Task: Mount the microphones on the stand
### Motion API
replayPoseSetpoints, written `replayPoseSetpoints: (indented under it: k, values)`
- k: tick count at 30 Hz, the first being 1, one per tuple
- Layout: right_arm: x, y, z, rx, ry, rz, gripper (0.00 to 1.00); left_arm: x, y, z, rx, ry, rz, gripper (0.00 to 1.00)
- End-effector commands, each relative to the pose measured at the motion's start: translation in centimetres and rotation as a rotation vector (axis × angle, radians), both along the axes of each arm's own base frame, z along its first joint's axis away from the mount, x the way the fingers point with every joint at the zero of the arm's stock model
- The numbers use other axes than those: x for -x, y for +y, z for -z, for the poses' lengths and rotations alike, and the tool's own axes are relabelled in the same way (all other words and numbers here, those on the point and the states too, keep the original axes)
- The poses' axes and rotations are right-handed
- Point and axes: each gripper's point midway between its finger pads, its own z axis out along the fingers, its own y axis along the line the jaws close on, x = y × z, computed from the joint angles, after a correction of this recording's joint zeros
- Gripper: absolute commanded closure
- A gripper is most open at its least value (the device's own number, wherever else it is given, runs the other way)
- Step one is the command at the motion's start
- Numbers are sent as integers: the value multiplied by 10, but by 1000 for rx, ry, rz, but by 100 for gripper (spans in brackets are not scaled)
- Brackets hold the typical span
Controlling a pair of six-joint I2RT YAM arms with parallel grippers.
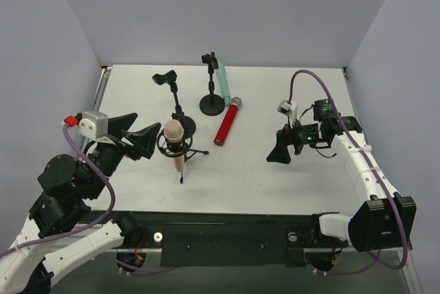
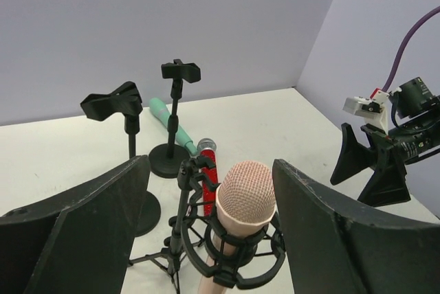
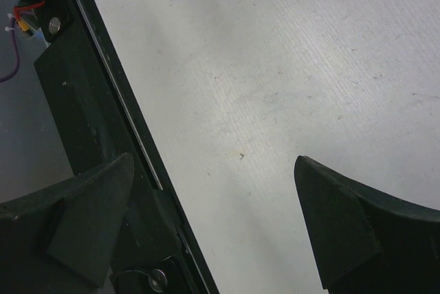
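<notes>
left gripper [image 1: 147, 124]: jaws wide apart, holding nothing, both to the left of the peach-pink microphone [image 2: 245, 199] head, clear of it
right gripper [image 3: 214, 162]: jaws wide apart, empty, over bare surface [image 1: 275, 184], well apart from all microphones
peach-pink microphone: upright in the shock mount of the tripod stand [image 1: 183, 156]
red microphone [image 1: 227, 122]: lying on the surface near the far clip stand [image 1: 212, 102]; partly hidden behind the shock mount from the left wrist, only a corner shows from the right wrist
mint green microphone [image 1: 221, 82]: lying behind the far clip stand, crossed by its pole
near clip stand [image 2: 127, 136]: clip empty, just behind the tripod stand
</notes>
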Motion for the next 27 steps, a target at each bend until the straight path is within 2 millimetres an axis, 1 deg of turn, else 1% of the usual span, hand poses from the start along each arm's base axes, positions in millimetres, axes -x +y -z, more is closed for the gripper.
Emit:
replayPoseSetpoints:
  k: [1, 2, 3, 4, 5, 6, 7, 8, 9, 10, 11, 13, 16, 17, 18, 19, 20, 21, 22, 23, 24, 25, 26, 27]
  values:
    - [0, 2, -10, -20, -30, -42, 4, 11, 17, 9, -24, -30, -17, 17]
    - [0, 2, -10, -19, -26, -45, 4, 15, 25, 11, -18, -43, -30, 17]
    - [1, 2, -9, -19, -26, -48, 4, 13, 26, 22, -29, -33, -39, 17]
    - [1, 2, -9, -19, -24, -51, 4, 16, 34, 26, -15, -40, -58, 17]
    - [2, 2, -9, -19, -24, -55, 4, 13, 33, 40, -30, -29, -67, 17]
    - [2, 2, -9, -17, -23, -55, 4, 18, 42, 41, -7, -45, -84, 17]
    - [2, 2, -9, -19, -26, -59, 4, 14, 41, 55, -17, -35, -96, 16]
    - [3, 2, -9, -20, -24, -61, 4, 17, 51, 56, 2, -46, -124, 16]
    - [3, 2, -9, -19, -26, -64, 4, 14, 51, 67, -7, -35, -136, 16]
    - [4, 3, -9, -20, -27, -68, 4, 16, 58, 69, 15, -39, -158, 16]
    - [4, 2, -9, -19, -32, -70, 4, 14, 58, 78, 17, -23, -170, 15]
    - [6, 4, -7, -26, -32, -85, 4, 14, 58, 89, 25, -8, -167, 15]
    - [15, 14, -3, -48, -40, -154, 5, 11, 56, 105, 15, 21, -174, 15]
    - [20, 19, 0, -42, -67, -207, 5, 10, 56, 110, 3, 34, -182, 15]
    - [24, 20, 4, -27, -78, -237, 5, 9, 55, 116, -9, 47, -188, 15]
    - [29, 27, 7, -14, -102, -298, 6, 8, 55, 121, -27, 60, -193, 15]
    - [30, 27, 10, 18, -120, -326, 6, 7, 54, 128, -52, 77, -194, 15]
    - [36, 34, 15, 38, -143, -393, 6, 5, 53, 132, -69, 90, -200, 15]
    - [36, 36, 14, 53, -162, -421, 6, 4, 53, 136, -88, 100, -202, 15]
    - [40, 44, 17, 59, -177, -481, 6, 4, 52, 140, -108, 105, -200, 15]
    - [35, 48, 12, 66, -206, -499, 6, 3, 51, 144, -123, 110, -201, 15]
    - [37, 57, 14, 63, -198, -537, 6, 2, 50, 147, -137, 110, -197, 15]
    - [31, 66, 4, 52, -233, -559, 6, 1, 48, 151, -148, 112, -194, 15]
    - [21, 75, -2, 31, -239, -574, 7, -1, 47, 158, -170, 117, -196, 15]
